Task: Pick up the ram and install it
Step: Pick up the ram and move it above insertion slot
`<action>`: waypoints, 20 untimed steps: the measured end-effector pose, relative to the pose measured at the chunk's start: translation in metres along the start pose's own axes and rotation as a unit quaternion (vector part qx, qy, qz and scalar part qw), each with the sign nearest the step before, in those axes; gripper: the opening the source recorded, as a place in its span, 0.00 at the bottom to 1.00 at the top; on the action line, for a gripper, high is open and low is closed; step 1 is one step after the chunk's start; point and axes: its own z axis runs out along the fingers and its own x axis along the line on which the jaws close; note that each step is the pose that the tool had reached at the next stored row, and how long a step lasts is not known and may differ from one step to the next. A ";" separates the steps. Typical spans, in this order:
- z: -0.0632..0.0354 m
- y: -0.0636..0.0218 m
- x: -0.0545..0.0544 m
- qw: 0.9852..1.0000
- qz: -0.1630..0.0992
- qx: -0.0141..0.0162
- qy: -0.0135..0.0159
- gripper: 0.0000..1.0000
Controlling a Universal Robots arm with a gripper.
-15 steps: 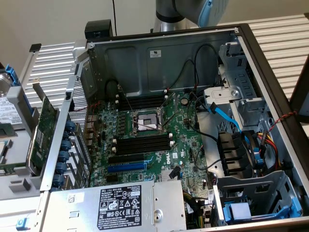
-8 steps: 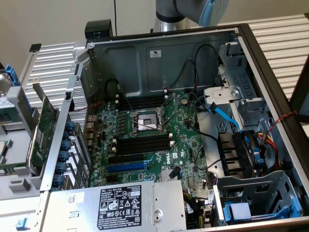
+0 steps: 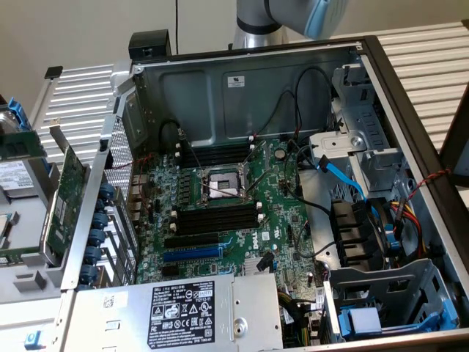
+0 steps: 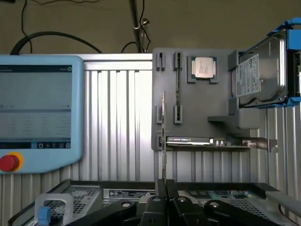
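Note:
In the wrist view my gripper (image 4: 162, 188) is shut on the ram (image 4: 163, 136). The ram is seen edge-on as a thin strip rising straight out from between the black fingers (image 4: 155, 205). It hangs in the air in front of the grey parts holder (image 4: 197, 117), with the open computer case (image 4: 117, 193) below it. In the exterior view the motherboard (image 3: 220, 198) lies in the open case. Its long black memory slots (image 3: 216, 220) lie on either side of the processor socket (image 3: 220, 183). Part of the arm (image 3: 293, 15) shows above the case's back wall.
The holder carries a processor (image 4: 203, 67), a hard drive (image 4: 261, 75), an expansion card (image 4: 211, 141) and another thin stick (image 4: 178, 89). A teach pendant (image 4: 37, 103) lies beside it. Cables (image 3: 308, 95), a blue data cable (image 3: 344, 176), the power supply (image 3: 190, 308) and drive cages (image 3: 381, 301) crowd the case.

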 end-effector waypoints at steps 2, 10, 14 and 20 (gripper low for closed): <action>-0.0068 -0.0088 0.000 1.000 0.000 -0.001 0.000 0.12; -0.0125 -0.0424 0.000 1.000 0.000 -0.008 0.000 0.12; -0.0131 -0.0557 -0.001 1.000 0.000 -0.018 0.000 0.12; -0.0141 -0.0824 -0.001 1.000 0.000 -0.019 0.004 0.12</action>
